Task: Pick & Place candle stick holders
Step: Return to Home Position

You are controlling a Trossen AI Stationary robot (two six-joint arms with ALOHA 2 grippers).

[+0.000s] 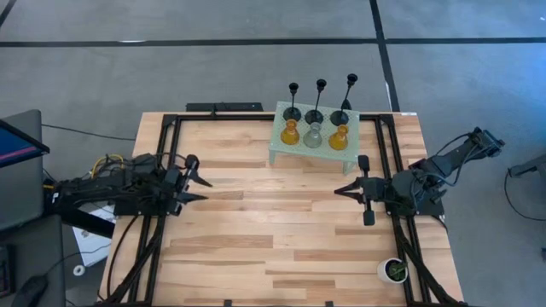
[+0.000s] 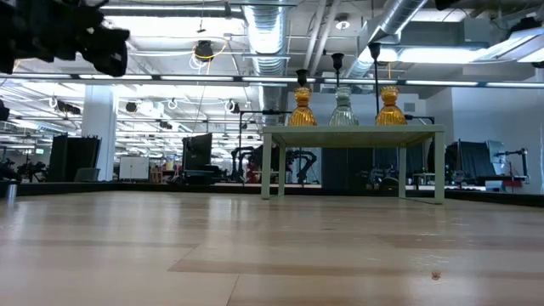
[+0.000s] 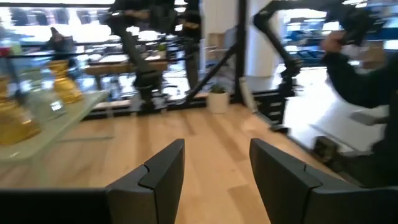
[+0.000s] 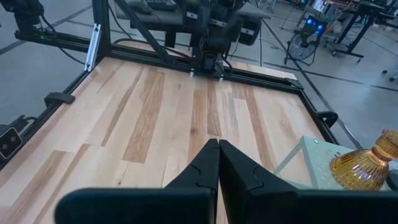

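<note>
1. All six candle stick holders (image 1: 315, 128) stood on the small shelf (image 1: 299, 156), upper centre-right of the high view, so placing looked done and homing was the step in hand.
2. The left pincer (image 1: 205, 189), mid-left, was part open and empty; the right pincer (image 1: 339, 191), mid-right, was closed on nothing.
3. The next move, by my judgement, called for drawing each arm back to its own side, with no grasp needed.
4. Open worktop (image 1: 273, 230) lay between them. Only the shelf's near edge and the plant pot (image 1: 393, 270), lower right, wanted watching.
</note>
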